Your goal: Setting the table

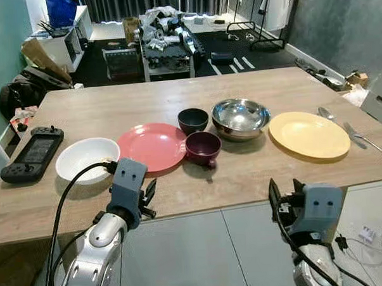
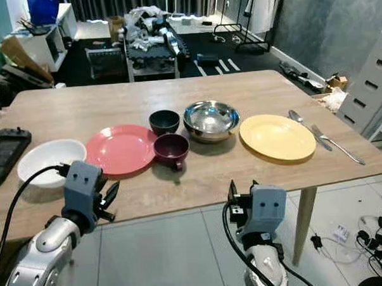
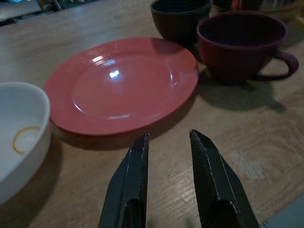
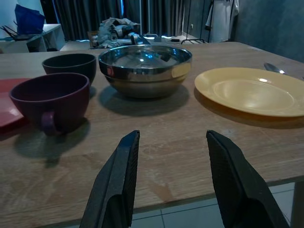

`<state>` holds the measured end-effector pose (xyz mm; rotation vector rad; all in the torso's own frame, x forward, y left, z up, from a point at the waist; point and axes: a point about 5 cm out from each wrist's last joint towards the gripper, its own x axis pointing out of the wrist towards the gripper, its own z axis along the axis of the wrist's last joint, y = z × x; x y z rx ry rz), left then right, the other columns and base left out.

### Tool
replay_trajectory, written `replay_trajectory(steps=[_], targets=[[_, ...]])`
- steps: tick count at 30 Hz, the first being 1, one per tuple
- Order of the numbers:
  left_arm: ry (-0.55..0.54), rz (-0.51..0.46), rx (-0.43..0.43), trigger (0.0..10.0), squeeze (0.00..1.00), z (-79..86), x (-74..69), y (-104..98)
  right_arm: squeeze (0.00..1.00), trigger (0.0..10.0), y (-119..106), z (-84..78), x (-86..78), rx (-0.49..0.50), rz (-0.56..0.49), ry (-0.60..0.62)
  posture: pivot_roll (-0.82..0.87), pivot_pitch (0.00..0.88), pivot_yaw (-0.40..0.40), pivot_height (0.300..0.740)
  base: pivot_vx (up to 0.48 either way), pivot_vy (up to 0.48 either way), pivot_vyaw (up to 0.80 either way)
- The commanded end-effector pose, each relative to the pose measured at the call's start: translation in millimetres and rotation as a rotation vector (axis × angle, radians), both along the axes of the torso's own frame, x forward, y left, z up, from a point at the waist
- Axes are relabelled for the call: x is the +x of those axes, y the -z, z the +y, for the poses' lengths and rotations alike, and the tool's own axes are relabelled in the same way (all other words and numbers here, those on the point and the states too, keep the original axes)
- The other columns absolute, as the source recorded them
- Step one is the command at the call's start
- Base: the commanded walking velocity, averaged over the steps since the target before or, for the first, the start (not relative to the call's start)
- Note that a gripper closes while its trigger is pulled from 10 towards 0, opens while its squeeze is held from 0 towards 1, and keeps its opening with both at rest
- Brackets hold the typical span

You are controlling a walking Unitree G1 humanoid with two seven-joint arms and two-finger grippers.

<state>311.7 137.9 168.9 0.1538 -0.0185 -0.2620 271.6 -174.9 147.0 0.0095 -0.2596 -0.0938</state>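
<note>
On the wooden table [image 1: 243, 172] stand in a row a white bowl [image 1: 87, 159], a red plate [image 1: 153, 146], a dark bowl [image 1: 193, 119], a purple cup [image 1: 203, 147], a steel bowl [image 1: 240, 117] and a yellow plate [image 1: 309, 134]. A spoon [image 1: 326, 113] and a fork [image 1: 363, 137] lie right of the yellow plate. My left gripper [image 3: 168, 137] is open over the table's front edge, just short of the red plate [image 3: 123, 85]. My right gripper [image 4: 173, 135] is open and empty at the front edge, facing the steel bowl [image 4: 145, 69] and the cup [image 4: 50, 102].
A black game controller [image 1: 33, 153] lies at the table's left end. Beyond the table stand a cluttered cart [image 1: 167, 39] and a shelf [image 1: 56, 41]. A white drawer unit [image 2: 372, 91] is on the right, and cables [image 2: 379, 236] lie on the tiled floor.
</note>
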Motion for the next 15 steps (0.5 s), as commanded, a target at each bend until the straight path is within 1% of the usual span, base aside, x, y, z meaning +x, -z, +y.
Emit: replay_trajectory(steps=[1, 8, 9, 10, 11, 13, 15], targets=[[-0.008, -0.006, -0.007, 10.0, 0.00, -0.9, 1.2, 0.8, 0.00, 10.0, 5.2, -1.0, -0.4, 0.009, 0.028, 0.007, 0.03, 0.033, 0.079, 0.740, 0.000, 0.000, 0.00], [0.014, -0.015, 0.005, 10.0, 0.00, -6.9, 0.9, 2.0, 0.00, 10.0, 6.1, -1.0, 1.7, -0.001, 0.041, 0.006, 0.02, 0.041, 0.074, 0.740, 0.000, 0.000, 0.00], [0.019, -0.006, 0.002, 10.0, 0.00, -7.6, -0.4, 5.3, 0.00, 10.0, 9.4, -1.3, 0.5, -0.011, 0.056, 0.003, 0.01, 0.040, 0.067, 0.740, 0.000, 0.000, 0.00], [0.033, 0.016, -0.006, 10.0, 0.00, -9.0, -3.4, 12.6, 0.00, 10.0, 19.3, -1.9, -2.4, -0.032, 0.101, -0.010, 0.01, 0.040, 0.059, 0.740, 0.000, 0.000, 0.00], [0.062, 0.038, 0.004, 10.0, 0.00, -11.7, -7.1, 19.7, 0.00, 10.0, 31.6, -3.9, -5.1, -0.056, 0.153, -0.007, 0.02, 0.040, 0.055, 0.740, 0.000, 0.000, 0.00], [0.074, 0.043, 0.009, 10.0, 0.00, -13.2, -8.4, 21.6, 0.00, 10.0, 35.3, -5.2, -6.0, -0.064, 0.168, -0.002, 0.02, 0.042, 0.052, 0.740, 0.000, 0.000, 0.00], [0.129, 0.031, 0.056, 10.0, 0.00, -19.4, -14.1, 26.8, 0.00, 10.0, 48.2, -10.0, -9.6, -0.080, 0.215, 0.020, 0.03, 0.046, 0.048, 0.740, 0.000, 0.000, 0.00]])
